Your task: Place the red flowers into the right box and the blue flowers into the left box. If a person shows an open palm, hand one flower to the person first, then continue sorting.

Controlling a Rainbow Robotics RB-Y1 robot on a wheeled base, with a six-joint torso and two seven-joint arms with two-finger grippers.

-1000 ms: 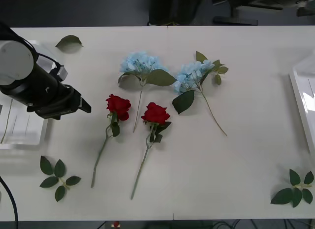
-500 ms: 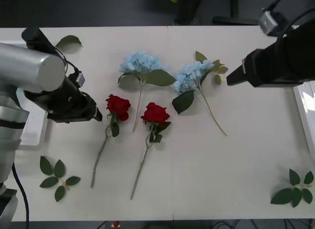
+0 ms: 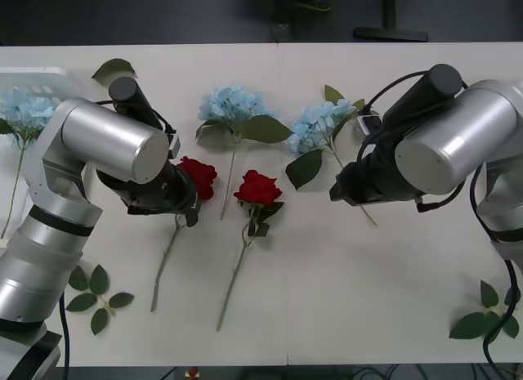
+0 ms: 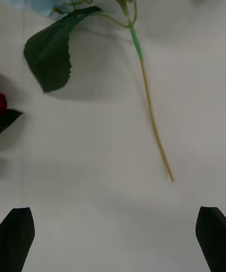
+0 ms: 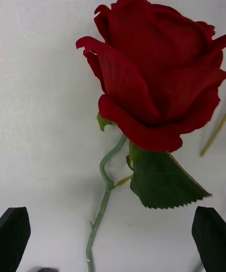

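fingers of the left gripper (image 5: 111, 239) stand wide apart over a red rose (image 5: 155, 69) lying on the desk (image 3: 343, 282), holding nothing. right gripper (image 4: 114, 236), equally wide and empty, hovers above a blue flower's (image 3: 323, 122) stem (image 4: 151, 111).

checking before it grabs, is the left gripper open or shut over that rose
Open. In the left wrist view the left gripper's fingertips sit apart at both corners, with the red rose lying on the table between and beyond them, not yet gripped.
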